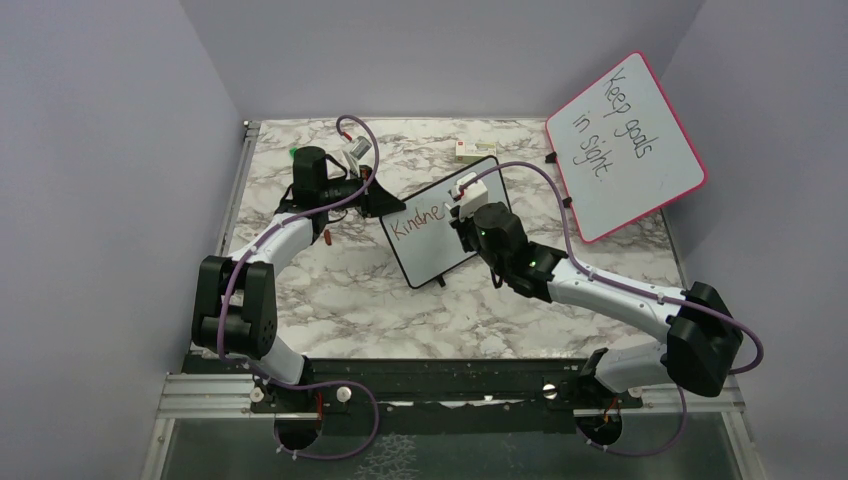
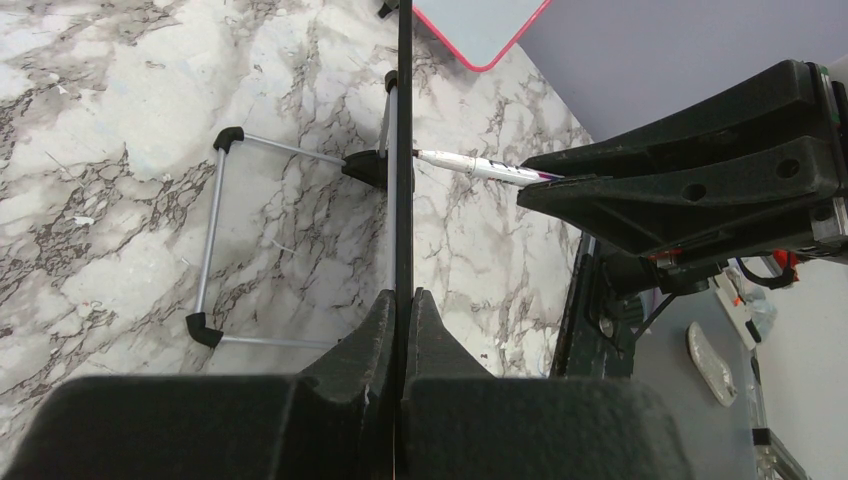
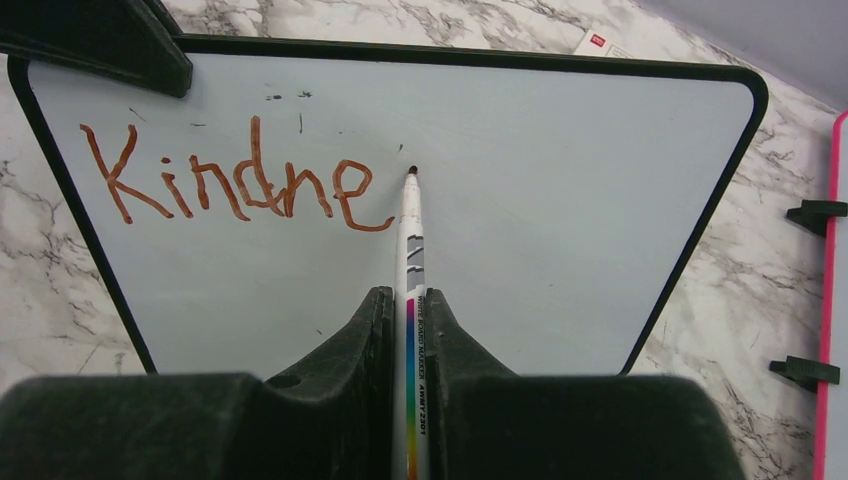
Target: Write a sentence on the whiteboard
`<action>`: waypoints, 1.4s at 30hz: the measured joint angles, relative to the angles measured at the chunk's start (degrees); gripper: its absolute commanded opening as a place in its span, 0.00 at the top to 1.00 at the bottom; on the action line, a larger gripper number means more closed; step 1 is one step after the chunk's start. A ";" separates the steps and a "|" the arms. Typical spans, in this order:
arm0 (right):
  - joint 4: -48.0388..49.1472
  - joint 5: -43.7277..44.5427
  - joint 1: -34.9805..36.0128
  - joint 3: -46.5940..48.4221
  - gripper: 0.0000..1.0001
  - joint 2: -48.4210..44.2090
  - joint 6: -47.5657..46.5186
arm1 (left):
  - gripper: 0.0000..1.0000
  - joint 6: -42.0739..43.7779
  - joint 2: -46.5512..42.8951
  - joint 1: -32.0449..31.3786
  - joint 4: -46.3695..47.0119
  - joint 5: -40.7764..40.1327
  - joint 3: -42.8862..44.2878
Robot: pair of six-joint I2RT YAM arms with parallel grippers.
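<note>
The small black-framed whiteboard [image 1: 445, 250] stands tilted mid-table; it fills the right wrist view [image 3: 560, 220] and shows edge-on in the left wrist view [image 2: 404, 150]. The red-brown letters "Kindne" [image 3: 240, 185] run along its top line [image 1: 418, 221]. My left gripper [image 1: 383, 200] is shut on the board's left edge [image 2: 403, 300]. My right gripper [image 1: 466, 203] is shut on a white marker [image 3: 410, 230] with a rainbow stripe [image 3: 408, 300]. The marker tip is at the board surface just right of the last "e". The marker also shows in the left wrist view [image 2: 480, 167].
The larger pink-framed board [image 1: 625, 145] reading "Keep goals in sight" leans at the back right, its edge in the right wrist view [image 3: 835, 300]. A small white box [image 1: 475, 150] lies behind the whiteboard. The board's wire stand [image 2: 210, 240] rests on the marble table.
</note>
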 measured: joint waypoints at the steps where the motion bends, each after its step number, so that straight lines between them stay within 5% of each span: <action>1: 0.00 -0.11 0.00 0.00 0.99 0.00 0.00 | 1.00 0.02 0.00 0.00 0.00 -0.02 0.00; 42: -1.55 -2.16 -0.02 0.00 0.99 -0.26 0.02 | 1.00 0.02 0.00 0.00 -0.02 -0.07 0.02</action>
